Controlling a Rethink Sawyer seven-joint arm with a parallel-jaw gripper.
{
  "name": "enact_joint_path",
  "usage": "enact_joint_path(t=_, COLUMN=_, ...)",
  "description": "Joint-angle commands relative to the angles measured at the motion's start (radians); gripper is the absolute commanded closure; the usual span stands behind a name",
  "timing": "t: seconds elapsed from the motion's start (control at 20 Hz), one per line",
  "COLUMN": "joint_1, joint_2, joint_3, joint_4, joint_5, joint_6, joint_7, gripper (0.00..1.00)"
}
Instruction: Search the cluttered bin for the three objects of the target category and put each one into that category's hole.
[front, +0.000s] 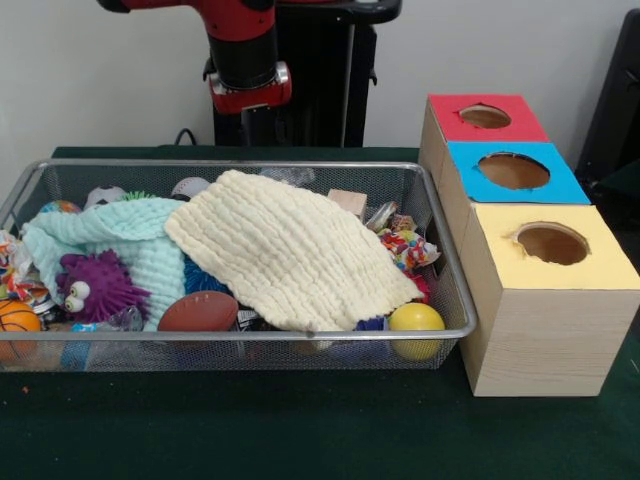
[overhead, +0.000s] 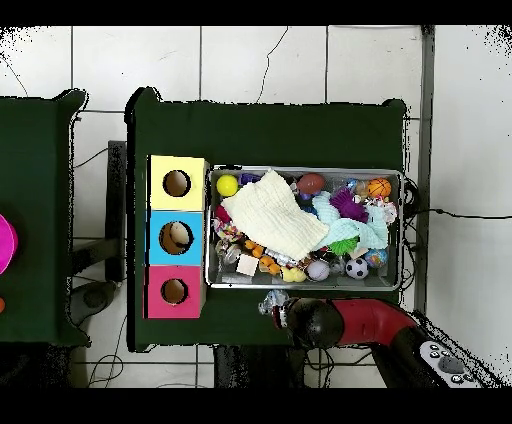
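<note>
Wire-mesh bin (front: 240, 165) sat nearest, its front holding a yellow ball (front: 416, 322), brown football (front: 198, 312) and purple spiky toy (front: 97, 285). Pale yellow cloth (front: 290, 250) and mint cloth (front: 125, 240) covered the middle. Beside it stood the yellow hole (front: 552, 243), blue hole (front: 513, 171) and red hole (front: 485, 116). My gripper (overhead: 278, 306) hung beyond the bin's far rim; I could not tell its finger state.

Cream waffle cloth (front: 295, 250), mint cloth (front: 120, 235), purple (spiky) toy (front: 95, 287), yellow ball (front: 416, 320)
</note>
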Motion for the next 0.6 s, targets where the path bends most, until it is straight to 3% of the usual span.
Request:
enact_joint_path(t=0.05, joint_1=0.022, joint_2=0.015, joint_3=0.044, joint_4=-0.080, joint_5=-0.040, joint_6=-0.025, joint_7=0.011, gripper=0.00)
enact_joint_path(t=0.6, joint_1=0.043, joint_2=-0.022, joint_3=0.020, joint_4=-0.046, joint_5=-0.046, joint_6=-0.042, joint_7=0.038, gripper=0.00)
